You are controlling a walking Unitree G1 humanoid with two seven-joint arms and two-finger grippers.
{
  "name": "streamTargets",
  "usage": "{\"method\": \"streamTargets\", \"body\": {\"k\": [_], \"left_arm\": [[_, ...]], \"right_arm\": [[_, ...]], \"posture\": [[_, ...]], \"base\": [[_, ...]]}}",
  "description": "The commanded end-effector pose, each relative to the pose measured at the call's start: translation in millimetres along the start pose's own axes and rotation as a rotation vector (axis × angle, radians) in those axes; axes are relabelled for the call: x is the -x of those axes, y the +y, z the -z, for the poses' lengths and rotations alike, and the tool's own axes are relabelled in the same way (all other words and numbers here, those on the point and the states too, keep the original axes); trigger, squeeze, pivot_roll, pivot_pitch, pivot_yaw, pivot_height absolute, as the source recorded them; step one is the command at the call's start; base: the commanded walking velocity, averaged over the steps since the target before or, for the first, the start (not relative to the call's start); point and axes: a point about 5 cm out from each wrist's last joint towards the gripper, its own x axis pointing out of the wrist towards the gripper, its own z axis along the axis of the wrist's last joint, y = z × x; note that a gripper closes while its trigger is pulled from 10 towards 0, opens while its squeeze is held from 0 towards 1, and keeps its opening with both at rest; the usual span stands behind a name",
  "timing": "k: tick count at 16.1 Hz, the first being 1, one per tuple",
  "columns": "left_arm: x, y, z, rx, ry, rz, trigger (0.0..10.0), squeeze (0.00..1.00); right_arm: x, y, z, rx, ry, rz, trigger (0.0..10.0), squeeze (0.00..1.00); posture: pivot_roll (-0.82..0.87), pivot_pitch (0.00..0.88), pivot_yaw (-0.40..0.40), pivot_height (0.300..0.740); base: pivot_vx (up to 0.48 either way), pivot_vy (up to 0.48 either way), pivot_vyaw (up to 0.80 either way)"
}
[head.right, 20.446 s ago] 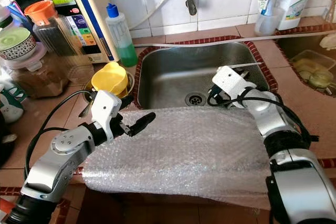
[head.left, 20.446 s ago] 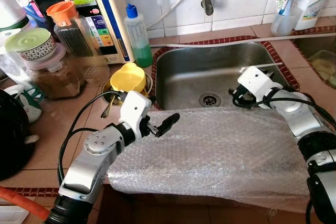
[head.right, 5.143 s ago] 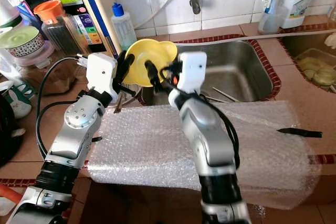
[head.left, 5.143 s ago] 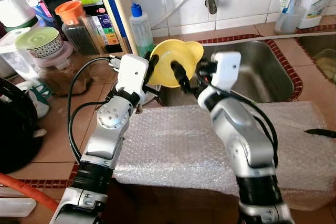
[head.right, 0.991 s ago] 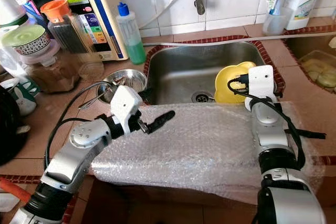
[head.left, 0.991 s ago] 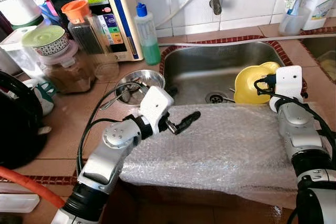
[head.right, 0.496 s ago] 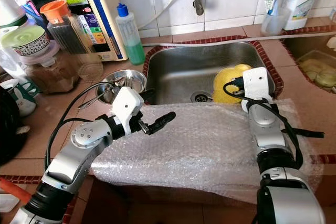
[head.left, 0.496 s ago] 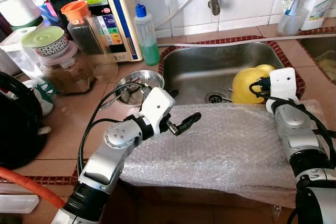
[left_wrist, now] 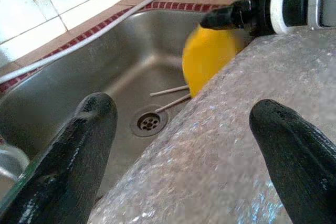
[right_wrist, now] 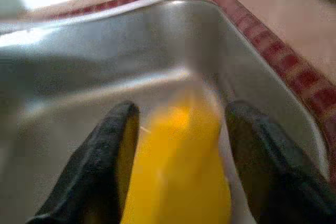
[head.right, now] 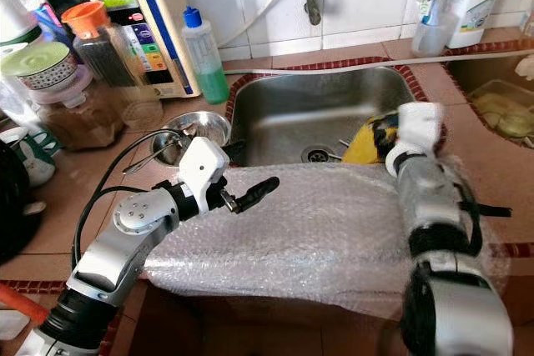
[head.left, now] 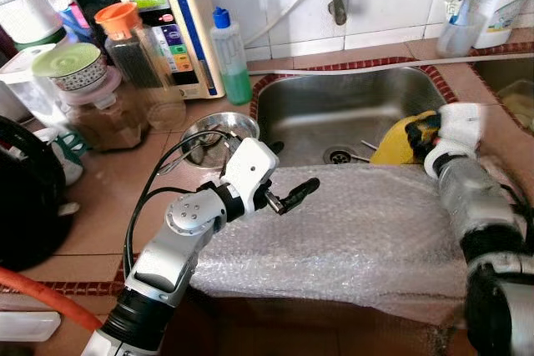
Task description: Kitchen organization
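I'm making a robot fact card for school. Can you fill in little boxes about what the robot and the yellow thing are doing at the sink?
yellow dish: blurred, inside the sink, at its right side
sink: steel, thin sticks lying near the drain
right gripper: jaws on either side of the yellow dish; grip unclear
left gripper: jaws open, over the bubble wrap
bubble wrap: spread over the sink's front edge
steel bowl: on the counter left of the sink
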Motion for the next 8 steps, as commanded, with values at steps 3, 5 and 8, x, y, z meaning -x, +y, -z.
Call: {"method": "streamTargets", "body": {"k": [3,5,8], "left_arm": [[0.1,4.5,0.9,-0.005,0.018,-0.006,10.0,1.00],[-0.8,5.9,-0.1,-0.007,0.015,-0.008,10.0,1.00],[-0.7,17.5,-2.5,0.006,-0.005,-0.098,10.0,1.00]], "right_arm": [[5.5,3.1,35.1,0.060,0.127,-0.004,10.0,1.00],[5.5,5.2,32.1,0.039,0.114,-0.021,10.0,1.00],[9.1,32.3,18.5,0.081,-0.024,-0.186,10.0,1.00]], "posture": [[-0.28,0.086,0.222,0.740],[-0.28,0.085,0.224,0.740],[-0.28,0.083,0.226,0.740]], "base": [[0.000,0.000,0.00],[0.000,0.000,0.00],[0.000,0.000,0.00]]}}
